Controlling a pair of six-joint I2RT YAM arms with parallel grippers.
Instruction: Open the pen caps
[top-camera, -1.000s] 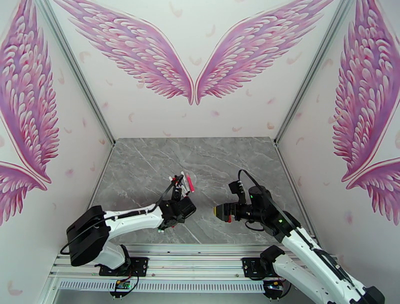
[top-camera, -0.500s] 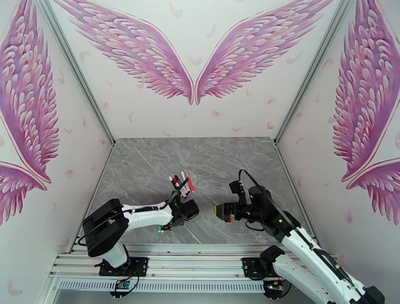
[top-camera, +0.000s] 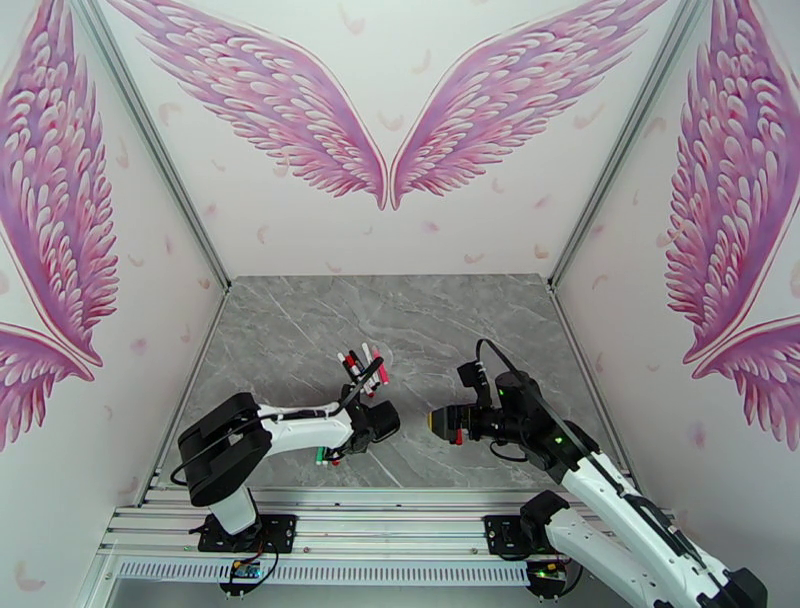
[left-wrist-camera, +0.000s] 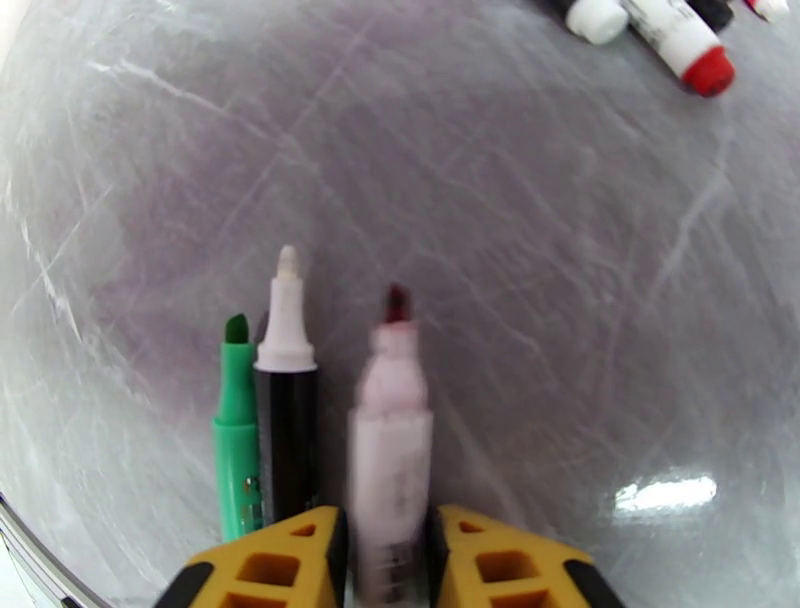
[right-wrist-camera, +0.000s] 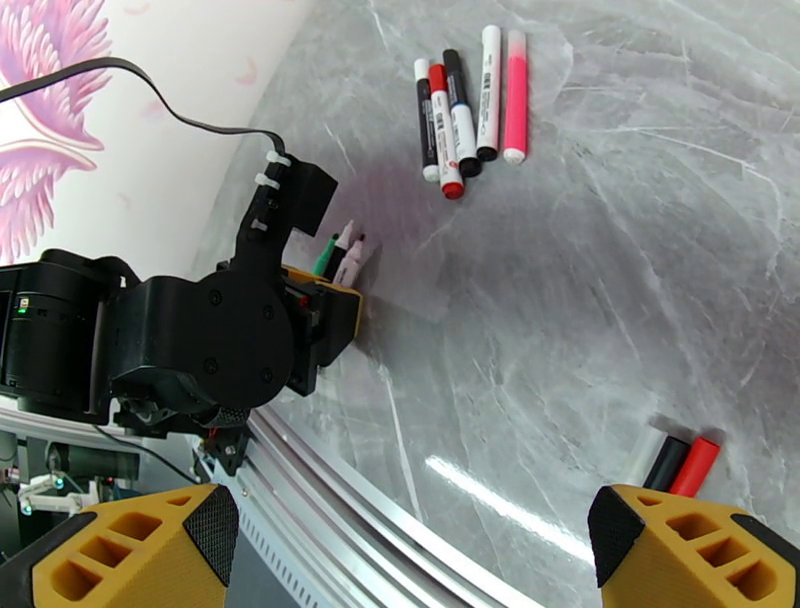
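Observation:
My left gripper (left-wrist-camera: 388, 520) is shut on a white pen (left-wrist-camera: 390, 440) with a bare dark-red tip, low over the table. Beside that pen lie an uncapped green pen (left-wrist-camera: 235, 430) and a black pen (left-wrist-camera: 288, 400) with a white tip. Several capped pens (right-wrist-camera: 465, 100) lie side by side farther out, also seen in the top view (top-camera: 365, 368). Three loose pen caps (right-wrist-camera: 670, 462), whitish, black and red, lie under my right gripper (right-wrist-camera: 415, 540). It hangs wide open above the table with nothing between its fingers. From above, the left gripper (top-camera: 345, 447) sits near the front edge and the right gripper (top-camera: 440, 422) faces it.
The grey marble table (top-camera: 450, 320) has bare room at the back and right. A metal rail (top-camera: 400, 495) runs along the near edge, just in front of the uncapped pens. White walls with pink wings close in the left, right and back.
The left arm's elbow swung right and its gripper sank toward the near table edge, bringing the red-tipped pen down beside the green and black ones. The right arm stayed still.

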